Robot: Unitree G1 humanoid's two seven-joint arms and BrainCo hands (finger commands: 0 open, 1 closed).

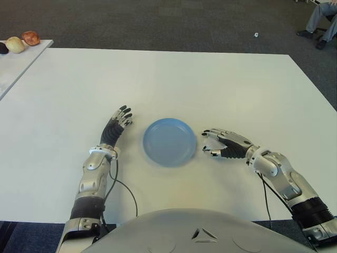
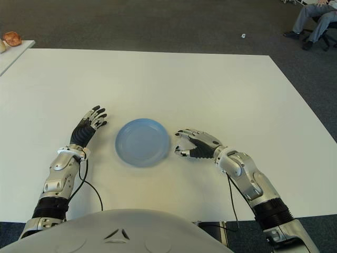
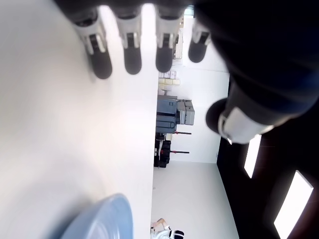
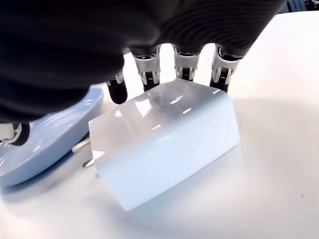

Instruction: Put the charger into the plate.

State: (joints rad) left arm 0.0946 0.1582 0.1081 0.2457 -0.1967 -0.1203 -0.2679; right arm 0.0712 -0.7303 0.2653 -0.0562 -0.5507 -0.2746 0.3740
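Note:
A round blue plate (image 1: 169,141) sits empty on the white table (image 1: 174,79), in front of me. Just right of it lies the white block-shaped charger (image 4: 164,144), its metal prongs (image 4: 82,147) pointing at the plate's rim (image 4: 55,134). My right hand (image 1: 217,143) is around the charger, fingers (image 4: 149,72) curled over its far top edge and the thumb on the plate side. From above the hand hides only part of the charger. My left hand (image 1: 118,122) shows left of the plate, fingers (image 3: 132,55) stretched out flat, holding nothing.
A second table at the far left carries round food items (image 1: 16,45). Dark carpet lies beyond the table's far edge, with a small white object (image 1: 256,35) on it. A seated person's legs (image 1: 321,21) show at the far right.

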